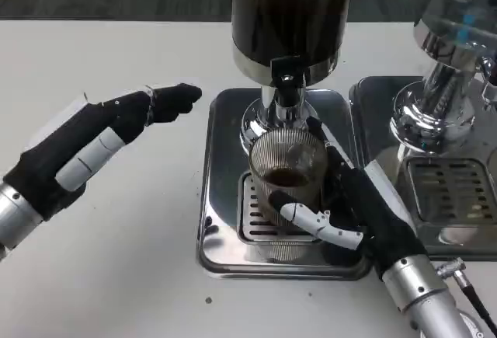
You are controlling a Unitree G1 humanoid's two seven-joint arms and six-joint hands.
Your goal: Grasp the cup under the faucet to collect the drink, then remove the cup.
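Right hand (pixel 351 212), black-and-white fingers wrapped around a ribbed transparent cup (pixel 285 190) holding dark liquid, on the slotted steel drip tray (pixel 225 198) beneath the chrome faucet (pixel 286 81) of a dark cylindrical dispenser (pixel 291 12). Left hand (pixel 93 148) hovers apart over the white table (pixel 116 276), fingers extended, empty.
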